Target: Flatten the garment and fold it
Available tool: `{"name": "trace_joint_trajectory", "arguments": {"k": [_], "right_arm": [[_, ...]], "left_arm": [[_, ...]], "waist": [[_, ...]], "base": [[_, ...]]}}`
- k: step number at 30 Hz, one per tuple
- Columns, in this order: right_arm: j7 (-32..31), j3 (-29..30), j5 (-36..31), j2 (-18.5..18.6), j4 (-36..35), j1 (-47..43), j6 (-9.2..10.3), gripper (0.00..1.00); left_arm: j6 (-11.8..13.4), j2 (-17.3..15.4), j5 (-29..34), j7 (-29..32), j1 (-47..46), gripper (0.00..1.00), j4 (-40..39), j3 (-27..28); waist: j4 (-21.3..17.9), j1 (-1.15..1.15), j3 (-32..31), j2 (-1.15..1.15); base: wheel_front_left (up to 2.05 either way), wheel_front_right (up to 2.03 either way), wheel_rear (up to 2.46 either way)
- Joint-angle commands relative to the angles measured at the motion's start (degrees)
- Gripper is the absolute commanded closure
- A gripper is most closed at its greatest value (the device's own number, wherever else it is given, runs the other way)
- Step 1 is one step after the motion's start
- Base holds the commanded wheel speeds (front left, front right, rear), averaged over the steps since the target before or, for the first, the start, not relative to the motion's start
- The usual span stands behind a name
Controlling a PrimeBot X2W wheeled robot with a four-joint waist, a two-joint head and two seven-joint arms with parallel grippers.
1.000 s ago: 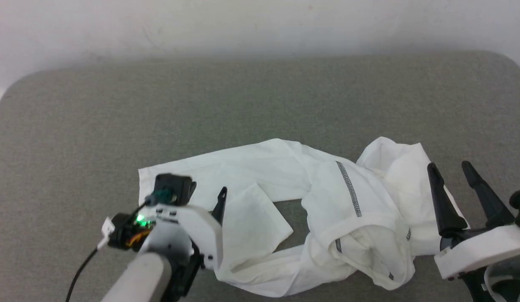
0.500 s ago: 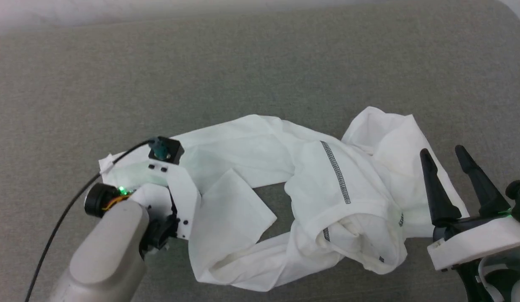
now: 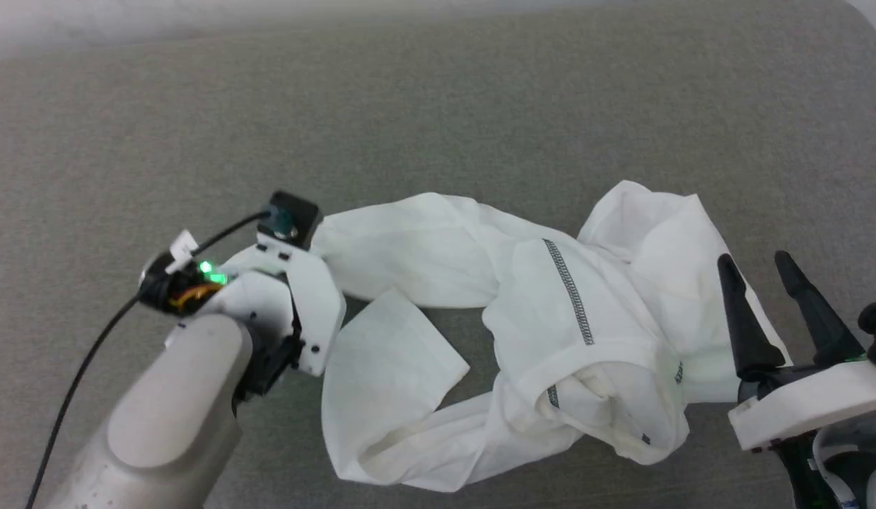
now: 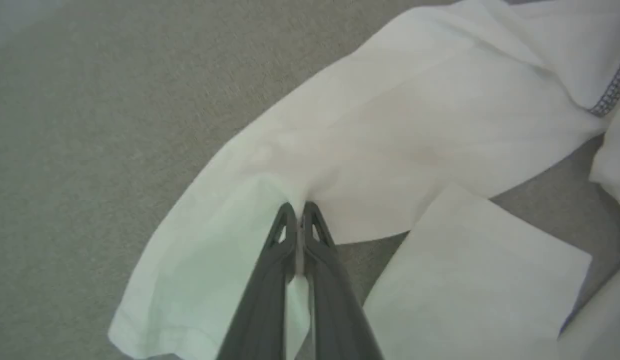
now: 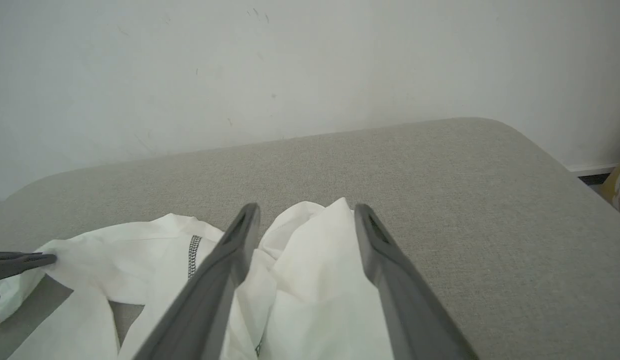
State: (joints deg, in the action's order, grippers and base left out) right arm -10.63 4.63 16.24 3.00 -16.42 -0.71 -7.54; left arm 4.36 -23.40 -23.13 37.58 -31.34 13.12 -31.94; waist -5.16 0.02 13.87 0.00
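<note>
The white garment point(image 3: 438, 240) lies crumpled on the grey padded table point(image 3: 438, 106), with one dark zigzag seam point(image 3: 570, 290) facing up. A long sleeve runs left from the bunched body, and a second flap point(image 3: 388, 353) is folded below it. My left gripper point(image 4: 297, 206) is shut on a pinch of that sleeve point(image 4: 415, 125) near its left end. In the head view the white wrist housing point(image 3: 296, 283) hides its fingers. My right gripper point(image 3: 752, 258) is open, its fingers over the garment's right edge point(image 5: 310, 260) without gripping it.
The grey table stretches bare to the back and left, ending at a pale wall point(image 5: 289, 65). Its rounded right corner point(image 5: 515, 130) is well beyond my right gripper. A black cable point(image 3: 77, 375) trails off the left arm.
The head camera has tilted down. My left gripper came down on the sleeve's left end and shut on it. The right gripper has held still.
</note>
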Motion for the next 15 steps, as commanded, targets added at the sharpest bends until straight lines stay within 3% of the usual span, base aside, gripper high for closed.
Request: {"name": "trace_joint_trajectory", "arguments": {"k": [1, 9, 15], "right_arm": [[-0.1, 0.6, 0.4, -0.1, 0.5, 0.0, 0.05, 0.00], [-1.0, 1.5, 1.3, -0.1, 2.0, -0.5, 0.05, 0.00], [-1.9, 1.7, 1.8, -0.1, 2.5, -1.7, 0.05, 0.00]], "left_arm": [[0.4, -0.9, 0.8, -1.9, -1.6, 1.00, -3.1, 0.8], [4.2, -6.3, 1.6, -6.5, -2.6, 1.00, -14.7, 8.1], [11.9, -13.4, 1.0, -8.1, 7.3, 1.00, -16.1, 17.7]], "waist": [[2.3, -0.02, -2.1, 0.00], [5.1, -0.02, -5.5, 0.00], [6.1, -0.02, -7.3, 0.00]], "base": [[0.00, 0.00, 0.00], [0.00, 0.00, 0.00], [0.00, 0.00, 0.00]]}}
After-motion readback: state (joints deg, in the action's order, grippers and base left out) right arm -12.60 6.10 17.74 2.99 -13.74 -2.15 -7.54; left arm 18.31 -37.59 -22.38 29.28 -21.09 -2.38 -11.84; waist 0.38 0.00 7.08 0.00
